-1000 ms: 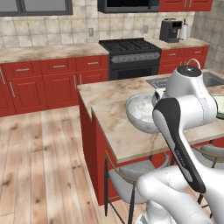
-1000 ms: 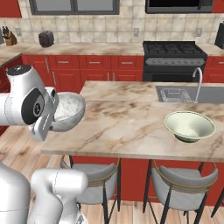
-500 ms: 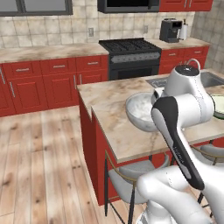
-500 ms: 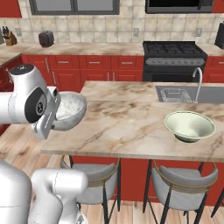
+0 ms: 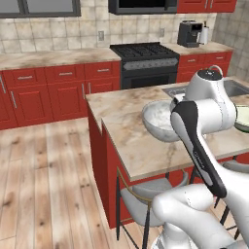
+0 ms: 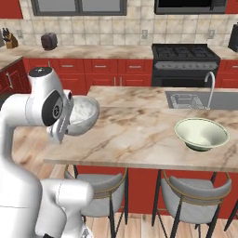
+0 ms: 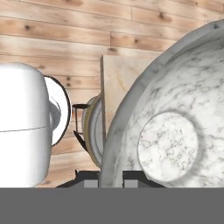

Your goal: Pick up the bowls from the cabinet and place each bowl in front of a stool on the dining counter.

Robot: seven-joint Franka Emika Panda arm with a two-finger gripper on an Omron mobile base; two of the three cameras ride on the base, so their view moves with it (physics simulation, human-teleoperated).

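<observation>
My gripper (image 7: 110,178) is shut on the rim of the grey-white marbled bowl (image 7: 175,131). The bowl (image 6: 83,114) hangs tilted at the left end of the dining counter (image 6: 139,137), above a grey stool (image 6: 100,197). In the left base view the arm hides the hand, and the marbled bowl (image 5: 158,121) shows over the marble top (image 5: 131,143). The cream bowl (image 6: 201,134) rests upright on the counter to the right, in front of another stool (image 6: 195,190). The cabinet is out of view.
A sink (image 6: 186,100) with a faucet (image 6: 211,88) is set into the counter's far side. A black stove (image 6: 183,58) and red drawer units line the back wall. Wooden floor (image 5: 44,170) lies open left of the island.
The arm has carried the marbled bowl slightly to the right in the right base view, further over the counter's left end. The cream bowl has not moved.
</observation>
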